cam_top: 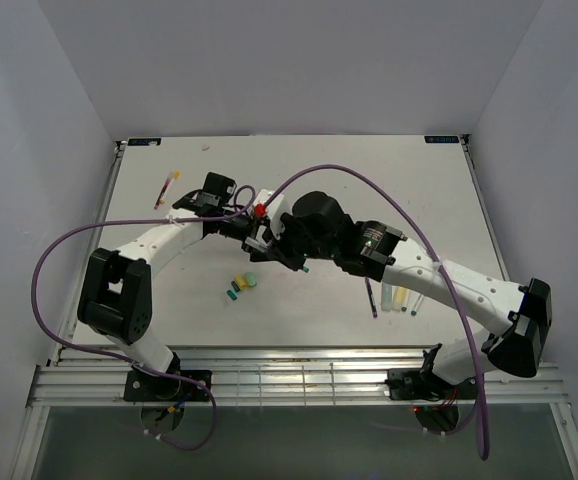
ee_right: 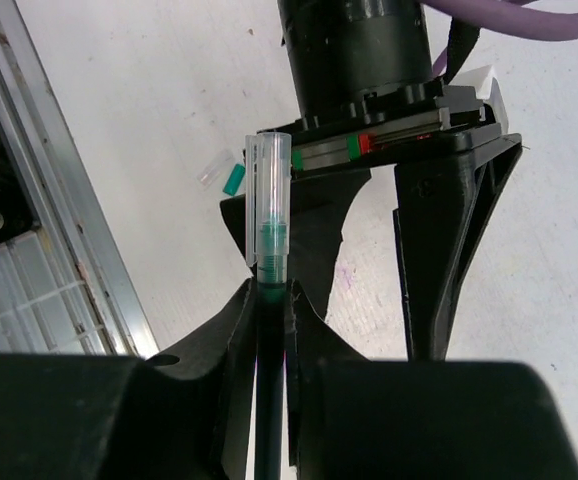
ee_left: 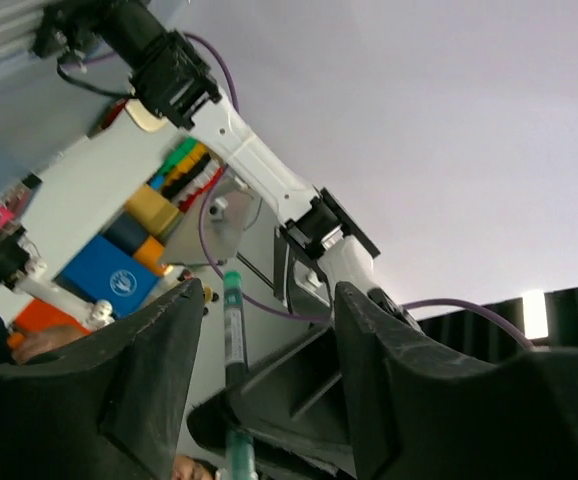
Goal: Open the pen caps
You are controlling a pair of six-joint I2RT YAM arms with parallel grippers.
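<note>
Overhead, I see loose caps [cam_top: 241,287] lying on the white table [cam_top: 319,170]. Left wrist: my left gripper [ee_left: 267,300] is released, with the pen [ee_left: 233,320] between its spread fingers [ee_left: 149,370]. Right wrist: my right gripper [ee_right: 271,295] clenches the pen, which has its clear cap [ee_right: 269,170] on.

The pen [ee_right: 272,262] shows a teal-green tip inside its clear cap [ee_right: 269,165]. Left pincer [ee_left: 264,292] and right pincer [ee_right: 272,298] are black. Cables [cam_top: 327,167] are purple, counter [cam_top: 389,160] white, loose caps [cam_top: 241,287] yellow, green and teal.
</note>
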